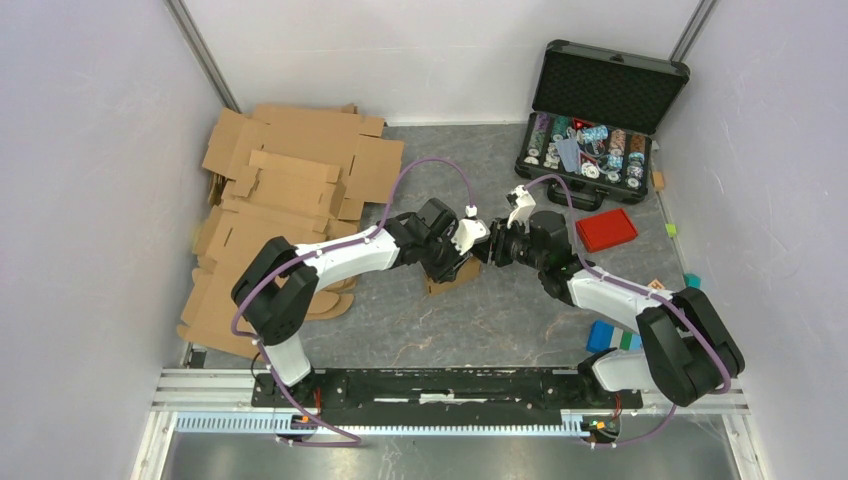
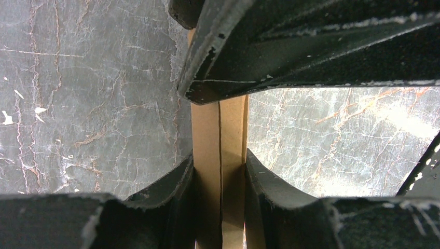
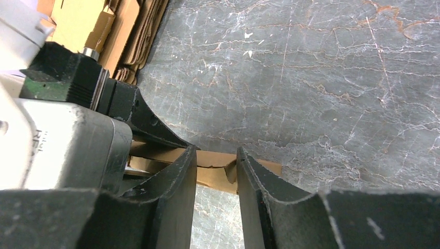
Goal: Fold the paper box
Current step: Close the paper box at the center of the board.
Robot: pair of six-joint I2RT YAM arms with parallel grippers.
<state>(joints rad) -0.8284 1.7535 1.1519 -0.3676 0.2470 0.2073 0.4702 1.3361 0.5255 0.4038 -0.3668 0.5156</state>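
The cell I am looking into is closed in by plain, pale lilac-white panels: a left wall (image 1: pixel 90 200), a back wall (image 1: pixel 430 50) and a right wall (image 1: pixel 780 180). I see no window in any of them. A slim silver metal post (image 1: pixel 203 55) slants up the back left corner, and a second silver post (image 1: pixel 697 28) stands in the back right one. The work surface is a dark grey marble-patterned tabletop (image 1: pixel 480 320), crossed by thin white and rusty-brown veins. Along its near edge runs a ribbed silver aluminium rail (image 1: pixel 200 385). The light is even and soft, with faint shadows. In the left wrist view a bright glare patch (image 2: pixel 404 116) washes out part of the stone pattern.
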